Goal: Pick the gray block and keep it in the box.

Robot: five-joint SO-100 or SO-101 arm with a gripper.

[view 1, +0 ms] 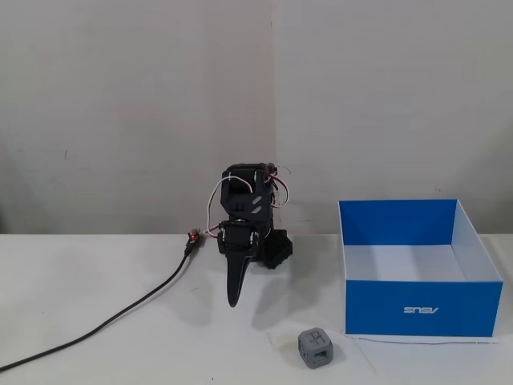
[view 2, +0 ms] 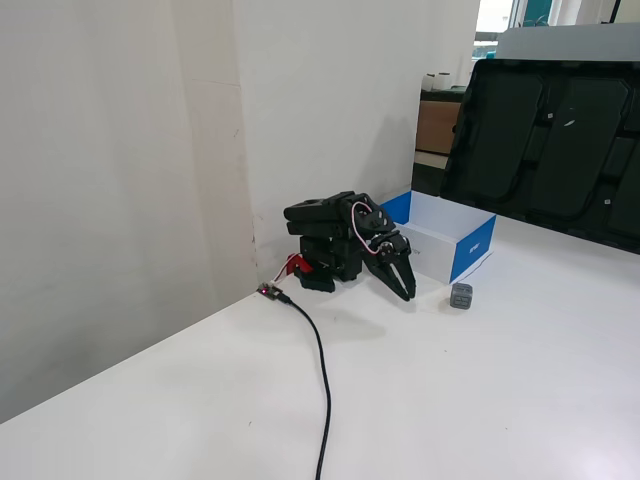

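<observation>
The gray block [view 1: 316, 348] is a small cube that sits on the white table in front of the box's left front corner; it also shows in the other fixed view [view 2: 461, 295]. The box [view 1: 425, 309] is blue in front with a white logo, blue and white inside, open on top and looks empty; it also shows behind the arm [view 2: 473, 250]. The black arm is folded low by the wall. Its gripper [view 1: 233, 298] points down at the table, shut and empty, to the left of the block and apart from it; its tip shows in the other fixed view [view 2: 407, 293].
A black cable [view 1: 120, 317] runs from the arm's base across the table to the front left; it also shows in the other fixed view [view 2: 320, 370]. A white wall stands right behind the arm. Black panels [view 2: 560, 120] lean at the table's far side.
</observation>
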